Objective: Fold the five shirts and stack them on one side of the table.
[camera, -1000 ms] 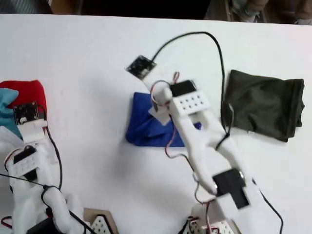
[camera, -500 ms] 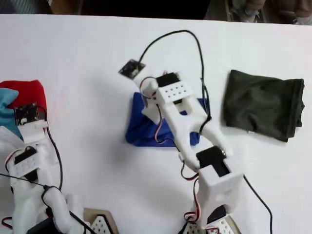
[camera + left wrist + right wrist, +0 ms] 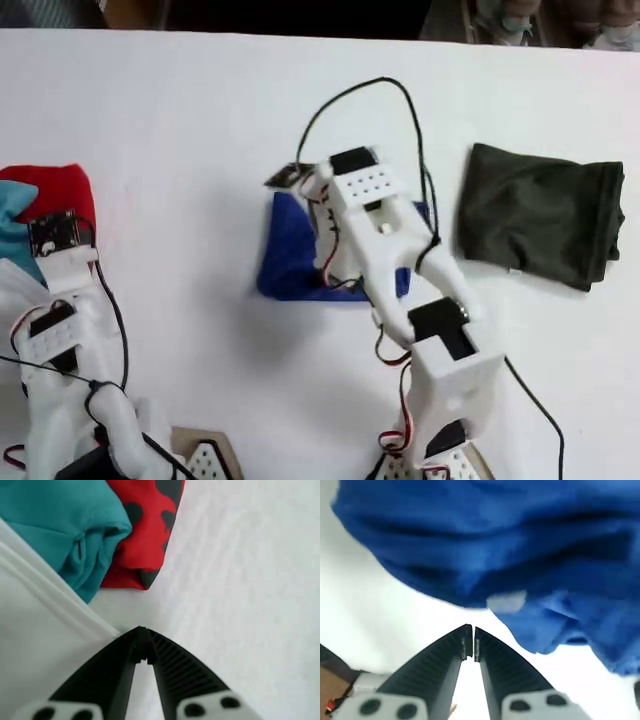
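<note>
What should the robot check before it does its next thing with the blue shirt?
1. Right gripper free of cloth: ok, shut on nothing, tips at the edge of the blue shirt.
2. Blue shirt folded neatly: not ok, it looks rumpled.
3. Left gripper out of the way: ok, shut, by the red shirt and teal shirt, far from the blue one.
4. Green shirt folded: ok, lying apart on the table.
5. All five shirts found: ok, five colours show clearly.
</note>
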{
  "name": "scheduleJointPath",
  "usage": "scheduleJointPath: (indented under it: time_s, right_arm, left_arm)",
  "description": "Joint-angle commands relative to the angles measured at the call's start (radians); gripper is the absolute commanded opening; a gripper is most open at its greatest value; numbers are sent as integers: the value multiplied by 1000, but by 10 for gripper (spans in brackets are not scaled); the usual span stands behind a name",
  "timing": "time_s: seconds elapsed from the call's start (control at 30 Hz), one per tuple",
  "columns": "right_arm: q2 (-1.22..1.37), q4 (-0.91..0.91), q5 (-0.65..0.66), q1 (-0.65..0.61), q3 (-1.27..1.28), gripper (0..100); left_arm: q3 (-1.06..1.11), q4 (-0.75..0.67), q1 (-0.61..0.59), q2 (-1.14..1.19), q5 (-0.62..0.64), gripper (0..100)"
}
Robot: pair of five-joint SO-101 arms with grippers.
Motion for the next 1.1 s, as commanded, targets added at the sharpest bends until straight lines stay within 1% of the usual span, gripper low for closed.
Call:
scheduleJointPath:
  time_s: [0.0, 0.07, 0.17, 0.23, 0.3, 0.43, 0.53, 0.67, 0.87, 1.0, 1.07]
  right_arm:
    - [-173, 13, 58, 21, -38, 21]
    - [-242, -38, 57, -1, -40, 21]
    - [-272, -180, 0, -53, -25, 21]
    - [-245, -289, -40, -93, -5, 21]
    - [-186, -357, -52, -127, 2, 21]
    - [-56, -400, -55, -140, -2, 21]
    - [4, -403, -55, -105, -2, 21]
    - [13, -389, -58, -30, 0, 21]
    - [19, -263, -51, 53, 3, 21]
    - [12, -176, -51, 85, 2, 21]
    - [10, -108, -29, 90, 0, 21]
  left_arm:
    - [-4, -18, 14, -29, 11, 26]
    - [-4, -18, 14, -29, 11, 26]
    - [-4, -18, 14, -29, 11, 26]
    - [-4, -18, 14, -29, 11, 26]
    - [-4, -18, 14, -29, 11, 26]
    - [-4, -18, 14, -29, 11, 26]
    - [-4, -18, 14, -29, 11, 26]
    - [-4, -18, 14, -29, 11, 26]
    - [-4, -18, 14, -29, 11, 26]
    - [-4, -18, 14, -29, 11, 26]
    - [-4, -18, 14, -29, 11, 26]
